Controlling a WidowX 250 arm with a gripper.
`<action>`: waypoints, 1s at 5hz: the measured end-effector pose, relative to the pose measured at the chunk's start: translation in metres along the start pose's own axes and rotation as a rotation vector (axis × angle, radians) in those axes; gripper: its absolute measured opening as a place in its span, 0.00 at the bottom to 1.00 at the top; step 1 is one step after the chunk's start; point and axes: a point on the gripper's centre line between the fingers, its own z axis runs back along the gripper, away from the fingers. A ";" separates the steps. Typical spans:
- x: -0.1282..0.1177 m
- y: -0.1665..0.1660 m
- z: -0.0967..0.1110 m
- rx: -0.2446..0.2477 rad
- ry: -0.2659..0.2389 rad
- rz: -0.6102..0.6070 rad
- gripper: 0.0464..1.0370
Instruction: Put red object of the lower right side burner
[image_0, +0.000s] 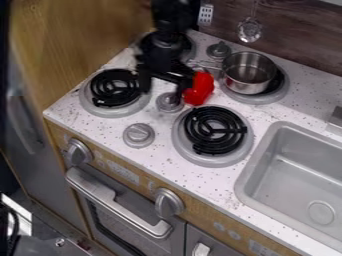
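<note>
The red object is sitting just right of the pincer, whose fingers are standing well apart, gripping nothing

A splash of red over speckled white

The red object glows near the centre of the frame, beside the black gripper. Black coils sit in pale grey rings. The countertop is white, flecked with dark specks. The knob left of centre is grey, the pot silver, the sink at right light grey. Wood grain patterns the tan panel upper left and the darker brown wall upper right.
</note>
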 end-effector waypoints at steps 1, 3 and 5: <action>0.025 -0.029 0.013 -0.064 -0.056 -0.057 0.96; 0.044 -0.043 0.010 -0.103 -0.053 -0.012 0.96; 0.066 -0.030 -0.012 -0.047 -0.050 0.032 0.96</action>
